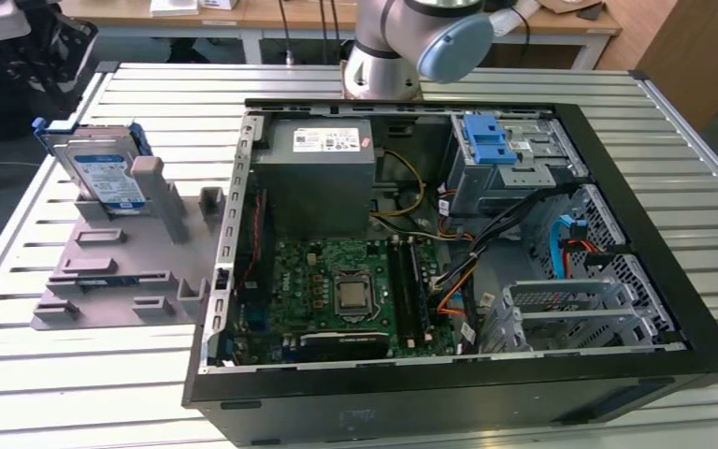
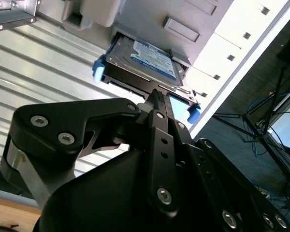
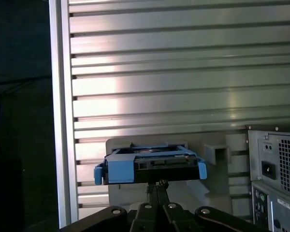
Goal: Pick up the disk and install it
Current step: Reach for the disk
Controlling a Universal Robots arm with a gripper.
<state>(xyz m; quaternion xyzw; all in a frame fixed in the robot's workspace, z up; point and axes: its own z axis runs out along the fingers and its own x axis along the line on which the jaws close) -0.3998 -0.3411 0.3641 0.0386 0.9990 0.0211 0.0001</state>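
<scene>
Fingertips of the black gripper (image 3: 157, 183) meet, holding nothing, and point at the flat metal disk with white-and-blue label and blue plastic rails (image 2: 144, 62). That disk stands on edge in a grey plastic holder (image 1: 109, 281) at the exterior view's left, beside the open black computer case (image 1: 334, 407). Jaws should probably spread wider than the disk, then close squarely on its two blue side rails.

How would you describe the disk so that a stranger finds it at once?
Start at the open computer case on the metal table; on the exterior view's left of it lies a grey plastic stand. The disk stands on edge at the stand's far end, the one thing there with blue side rails and a white-and-blue label.
</scene>
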